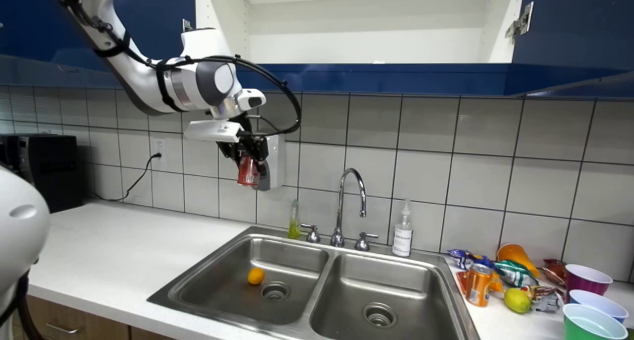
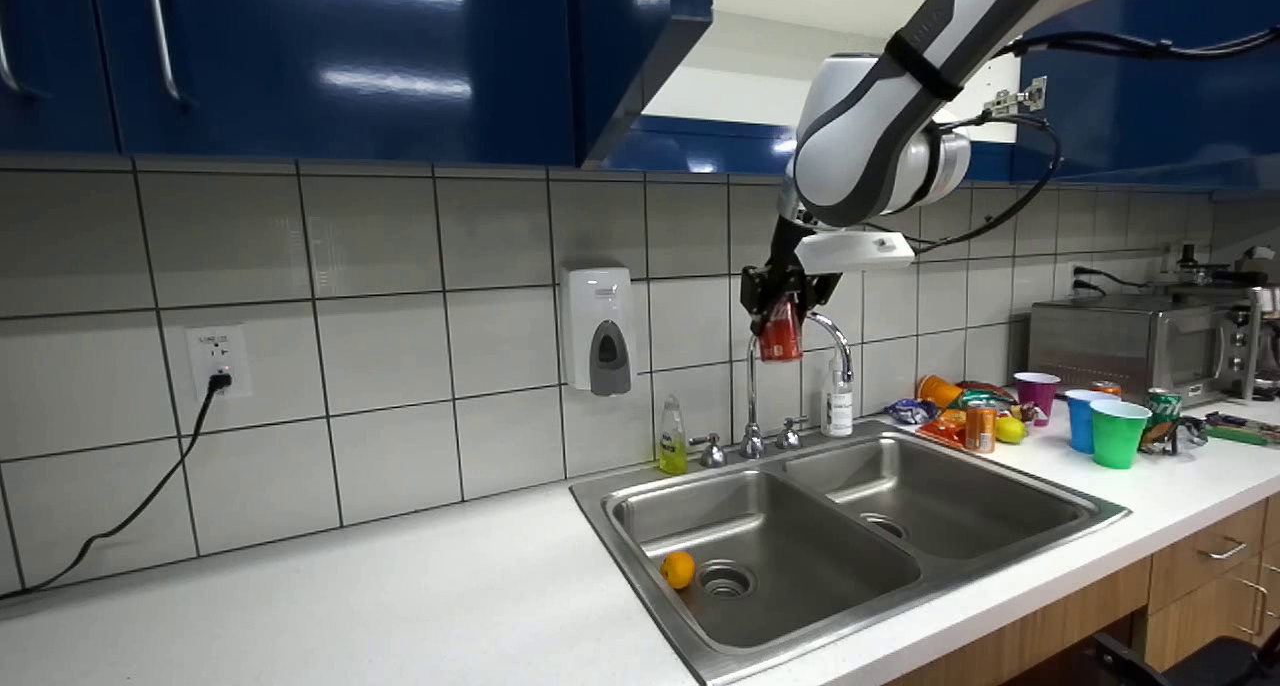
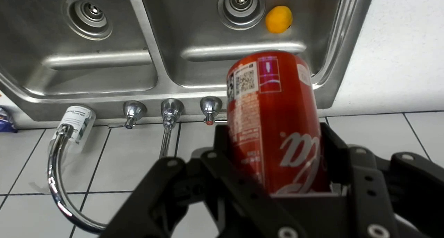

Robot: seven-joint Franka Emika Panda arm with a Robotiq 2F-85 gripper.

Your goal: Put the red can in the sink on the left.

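Red can hangs in midair, clasped by the black pincer, higher than the steel sink on the left, where a small orange fruit lies beside the drain.

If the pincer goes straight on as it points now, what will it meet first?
Likely the floor of the sink with the orange fruit, the held red can touching first; where exactly is unclear.
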